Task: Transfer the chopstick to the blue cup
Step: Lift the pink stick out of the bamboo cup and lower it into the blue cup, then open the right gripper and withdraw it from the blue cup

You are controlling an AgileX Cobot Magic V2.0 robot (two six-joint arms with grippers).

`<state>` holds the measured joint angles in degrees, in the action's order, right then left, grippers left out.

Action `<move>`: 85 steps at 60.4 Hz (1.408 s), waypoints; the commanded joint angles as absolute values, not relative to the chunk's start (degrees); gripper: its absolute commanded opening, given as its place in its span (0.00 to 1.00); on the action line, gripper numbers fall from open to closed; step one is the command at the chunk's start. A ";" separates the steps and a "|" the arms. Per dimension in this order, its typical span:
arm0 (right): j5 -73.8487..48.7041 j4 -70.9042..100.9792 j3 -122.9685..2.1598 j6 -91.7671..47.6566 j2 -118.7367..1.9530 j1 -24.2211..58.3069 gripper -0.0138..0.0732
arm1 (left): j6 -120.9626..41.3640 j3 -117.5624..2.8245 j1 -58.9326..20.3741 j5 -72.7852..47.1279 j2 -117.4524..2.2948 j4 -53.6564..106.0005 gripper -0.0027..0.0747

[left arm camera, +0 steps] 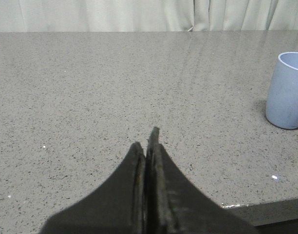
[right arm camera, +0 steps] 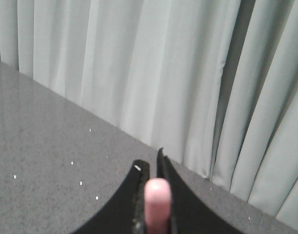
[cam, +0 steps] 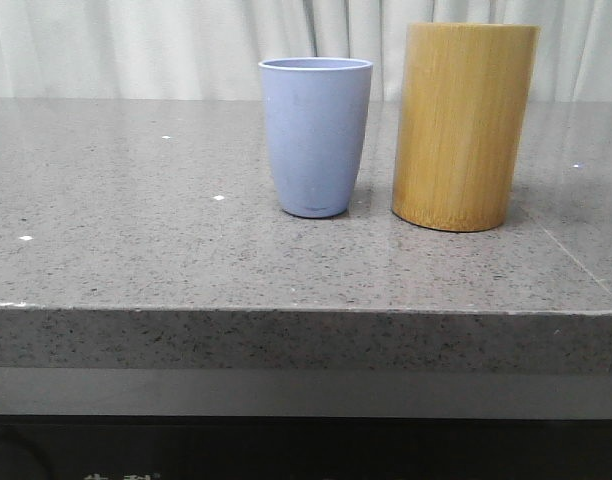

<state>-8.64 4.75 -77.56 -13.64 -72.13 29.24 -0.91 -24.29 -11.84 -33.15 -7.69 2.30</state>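
The left gripper [left arm camera: 148, 146] is pressed shut on nothing, low over the counter [left arm camera: 90, 97]. The blue cup [cam: 316, 135] stands beside the bamboo holder [cam: 462, 125]. The right gripper [right arm camera: 153, 170] pinches the chopstick [right arm camera: 157, 200], facing the curtain [right arm camera: 163, 73]. Carrying, I'd say; next it must swing over the cup's mouth.

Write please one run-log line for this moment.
left gripper: shut, empty | right gripper: shut on chopstick | blue cup: upright beside bamboo cylinder | transfer: pending
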 commanded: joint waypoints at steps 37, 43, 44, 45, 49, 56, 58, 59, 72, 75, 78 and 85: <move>-2.21 16.35 -87.18 -13.68 -86.58 36.09 0.03 | -0.45 -25.65 -11.75 -28.77 -8.33 2.79 0.01; -2.67 16.35 -87.18 -13.68 -89.41 36.09 0.03 | -0.45 -25.65 -11.75 -28.77 -8.33 2.79 0.01; -3.06 16.41 -87.18 -13.68 -89.71 36.09 0.03 | -0.45 -25.65 -11.75 -28.77 -8.33 2.79 0.01; -3.51 16.49 -87.13 -13.68 -90.09 36.09 0.03 | -0.45 -25.65 -11.75 -28.77 -8.33 2.79 0.01; -5.03 16.70 -86.89 -13.68 -90.93 36.09 0.05 | -0.45 -25.65 -11.75 -28.77 -8.33 2.79 0.01; -6.98 16.70 -86.89 -13.68 -91.48 36.09 0.19 | -0.45 -25.65 -11.75 -28.77 -8.33 2.79 0.01; -6.98 16.70 -86.89 -13.68 -91.48 36.09 0.24 | -0.45 -25.65 -11.75 -28.77 -8.33 2.79 0.01; -6.98 16.70 -86.89 -13.68 -91.48 36.09 0.25 | -0.45 -25.65 -11.75 -28.77 -8.33 2.79 0.01; -7.09 16.70 -86.89 -13.68 -91.12 36.09 0.46 | -0.45 -25.65 -11.75 -28.77 -8.33 2.79 0.01; -7.28 16.70 -86.89 -13.68 -90.73 36.09 0.46 | -0.45 -25.65 -11.75 -28.77 -8.33 2.79 0.01; -7.75 16.70 -86.89 -13.68 -90.15 36.09 0.46 | -0.45 -25.65 -11.75 -28.77 -8.33 2.79 0.01; -9.77 16.70 -87.17 -13.68 -87.70 34.79 0.45 | -0.45 -25.65 -11.75 -28.77 -8.33 2.79 0.01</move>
